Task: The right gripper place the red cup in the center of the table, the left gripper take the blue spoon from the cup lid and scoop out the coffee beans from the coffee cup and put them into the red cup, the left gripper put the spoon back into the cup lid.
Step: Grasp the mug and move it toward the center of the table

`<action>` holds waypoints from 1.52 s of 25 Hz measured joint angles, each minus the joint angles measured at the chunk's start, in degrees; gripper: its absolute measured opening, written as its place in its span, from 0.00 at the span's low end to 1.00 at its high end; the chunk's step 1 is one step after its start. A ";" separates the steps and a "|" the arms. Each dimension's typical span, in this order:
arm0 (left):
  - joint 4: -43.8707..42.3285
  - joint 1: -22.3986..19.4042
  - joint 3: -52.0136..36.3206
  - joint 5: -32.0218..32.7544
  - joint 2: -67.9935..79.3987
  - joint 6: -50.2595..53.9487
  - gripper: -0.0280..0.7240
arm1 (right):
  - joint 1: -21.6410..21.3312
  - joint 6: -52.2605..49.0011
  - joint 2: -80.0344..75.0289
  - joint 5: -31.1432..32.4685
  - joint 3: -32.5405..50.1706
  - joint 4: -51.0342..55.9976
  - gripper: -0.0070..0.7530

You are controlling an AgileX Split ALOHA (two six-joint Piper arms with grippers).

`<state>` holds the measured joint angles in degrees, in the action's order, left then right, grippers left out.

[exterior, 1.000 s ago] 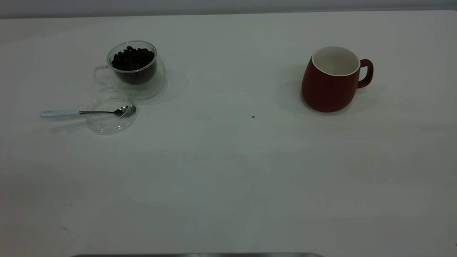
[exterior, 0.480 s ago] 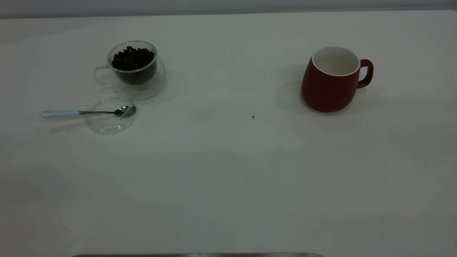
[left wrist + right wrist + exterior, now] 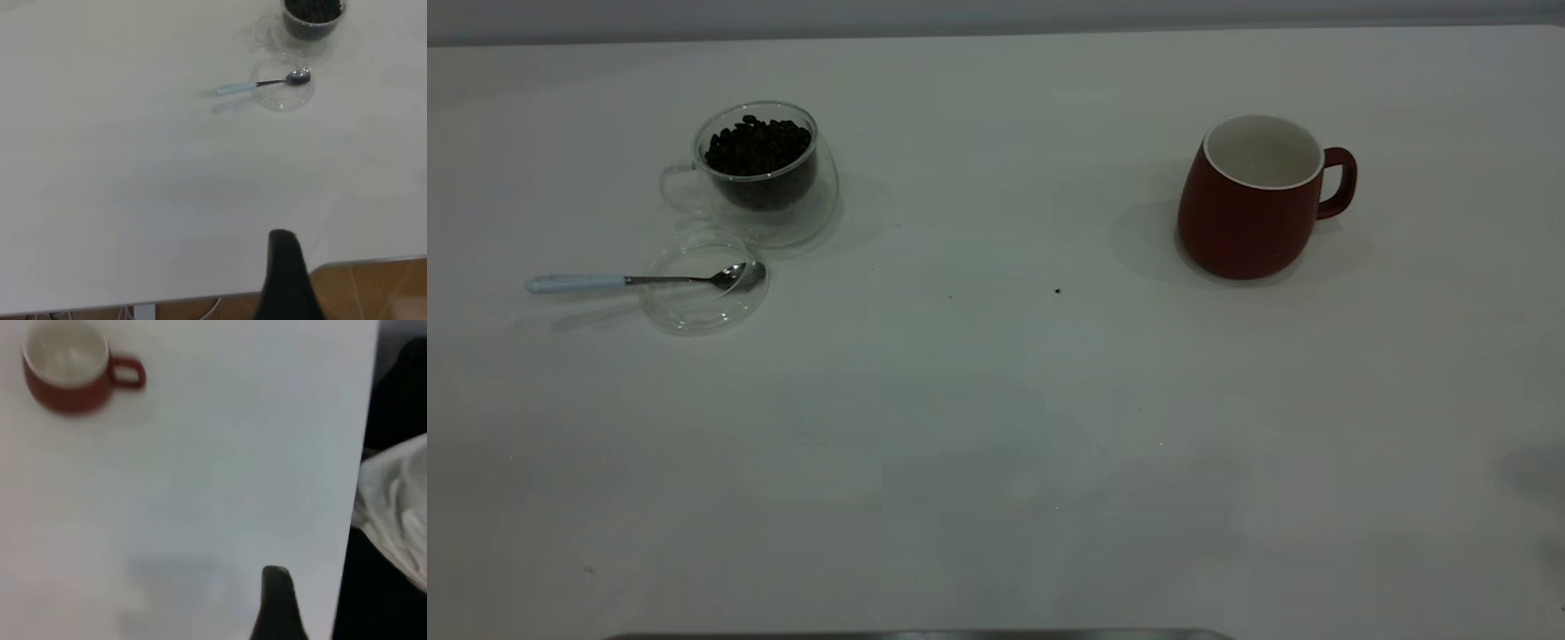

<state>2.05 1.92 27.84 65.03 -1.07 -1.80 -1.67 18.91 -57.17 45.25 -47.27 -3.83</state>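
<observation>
red cup (image 3: pixel 1249 209) upright near right edge, handle rightward | blue spoon (image 3: pixel 605 282) lengthwise left-right, bowl on cup lid (image 3: pixel 704 289) | table (image 3: pixel 996 427) centre open | left gripper (image 3: pixel 288 280), right gripper (image 3: pixel 277 603): jaw state cannot be told

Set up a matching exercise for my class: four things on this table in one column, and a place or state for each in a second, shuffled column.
1. red cup
2. coffee beans
3. blue spoon
4. cup lid

A. inside the coffee cup
B. empty, on the right side
C. flat, in front of the glass cup
D. bowl resting in the lid

Pairs: 1-B, 2-A, 3-D, 4-C
</observation>
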 joint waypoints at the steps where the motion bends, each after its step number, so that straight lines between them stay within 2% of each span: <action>1: 0.00 0.00 0.00 0.00 0.00 0.00 0.82 | 0.00 1.74 -3.57 -1.42 -0.38 -0.28 0.78; 6: 0.00 0.00 0.00 0.00 0.00 0.13 0.82 | 0.00 11.53 -19.37 -10.24 -2.20 -0.84 0.78; 10: 0.00 0.00 0.00 0.00 0.00 0.07 0.82 | 0.00 19.73 -30.24 -13.74 -3.01 -0.95 0.78; 17: 0.00 0.00 0.00 0.00 0.00 0.07 0.82 | 4.21 24.58 -44.95 -20.37 -6.75 -1.20 0.78; 22: 0.00 0.00 0.00 0.00 0.00 0.07 0.82 | 7.62 26.93 -54.92 -21.51 -13.38 -1.37 0.78; 29: 0.00 0.00 0.00 0.00 0.00 0.07 0.82 | 10.12 29.22 -66.37 -21.90 -23.29 -2.49 0.78; 38: 0.00 0.00 0.00 0.00 0.00 0.01 0.82 | 14.48 30.17 -73.57 -22.36 -30.77 -2.70 0.78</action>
<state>2.05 1.92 27.84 65.03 -1.07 -1.79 12.81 49.07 -130.73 22.89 -78.05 -6.52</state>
